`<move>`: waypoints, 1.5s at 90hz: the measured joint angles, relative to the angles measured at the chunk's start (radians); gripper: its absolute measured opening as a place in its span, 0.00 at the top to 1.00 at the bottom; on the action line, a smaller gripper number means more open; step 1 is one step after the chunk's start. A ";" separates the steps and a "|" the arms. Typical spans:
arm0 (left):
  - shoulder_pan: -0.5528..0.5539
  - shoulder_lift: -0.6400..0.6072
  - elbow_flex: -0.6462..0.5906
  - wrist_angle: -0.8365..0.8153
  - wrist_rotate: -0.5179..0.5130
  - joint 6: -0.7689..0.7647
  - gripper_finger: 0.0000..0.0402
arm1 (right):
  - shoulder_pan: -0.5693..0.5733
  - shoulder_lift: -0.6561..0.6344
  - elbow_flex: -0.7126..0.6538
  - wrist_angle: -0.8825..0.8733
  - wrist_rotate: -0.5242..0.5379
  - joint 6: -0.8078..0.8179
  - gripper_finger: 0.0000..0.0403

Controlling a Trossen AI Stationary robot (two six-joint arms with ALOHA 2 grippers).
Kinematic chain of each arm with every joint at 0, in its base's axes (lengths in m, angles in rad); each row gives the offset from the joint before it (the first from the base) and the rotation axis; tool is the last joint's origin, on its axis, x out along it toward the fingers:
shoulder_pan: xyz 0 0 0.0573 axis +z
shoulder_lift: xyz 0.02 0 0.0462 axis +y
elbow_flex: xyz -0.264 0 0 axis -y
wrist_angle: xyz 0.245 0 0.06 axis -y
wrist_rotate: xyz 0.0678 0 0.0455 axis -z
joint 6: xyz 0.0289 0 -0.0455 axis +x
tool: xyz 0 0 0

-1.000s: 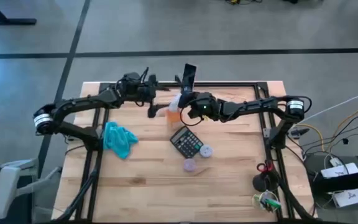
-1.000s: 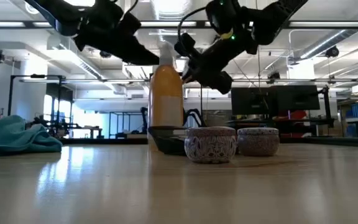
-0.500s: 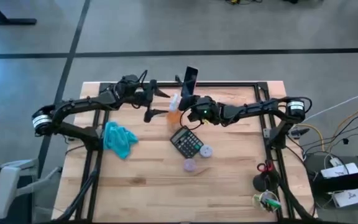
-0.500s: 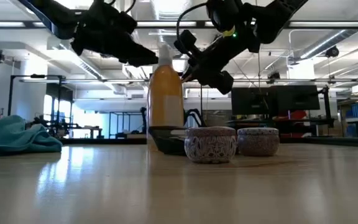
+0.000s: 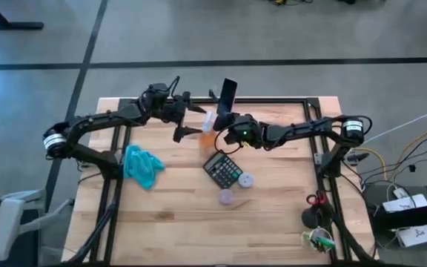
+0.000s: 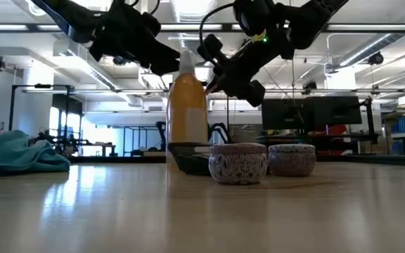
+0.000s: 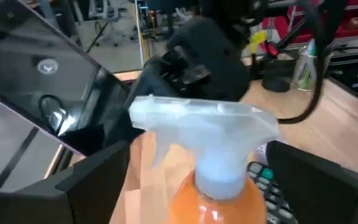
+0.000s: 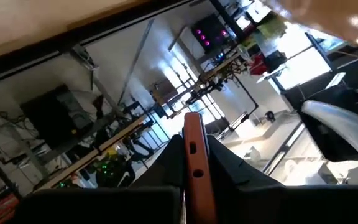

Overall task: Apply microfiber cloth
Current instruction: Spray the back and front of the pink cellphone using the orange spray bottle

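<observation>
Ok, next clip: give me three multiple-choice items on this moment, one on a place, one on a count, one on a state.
1. Where is the microfiber cloth?
A. Draped on the calculator
B. In the right gripper
C. On the table's left part, apart from both arms

2. How many small round tins lie by the calculator?
A. One
B. Two
C. Four

3. The left gripper is:
A. Open, fingers either side of the spray bottle's head
B. Shut on the cloth
C. Shut on a tin

Key: C, the high view shows it lying alone; B, two show side by side; A, the left wrist view shows the gaps.
</observation>
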 joint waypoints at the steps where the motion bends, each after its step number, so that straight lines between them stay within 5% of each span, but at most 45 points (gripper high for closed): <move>1: 0.001 0.003 0.000 0.000 -0.001 0.000 0.07 | 0.000 0.000 0.000 0.000 -0.001 0.000 0.96; 46: 0.017 0.180 0.122 0.036 0.110 -0.001 0.06 | 0.020 0.000 0.000 -0.002 -0.002 -0.009 0.96; 135: -0.051 0.185 0.126 -0.046 0.139 0.008 0.13 | -0.016 0.003 0.022 0.000 -0.113 -0.300 0.96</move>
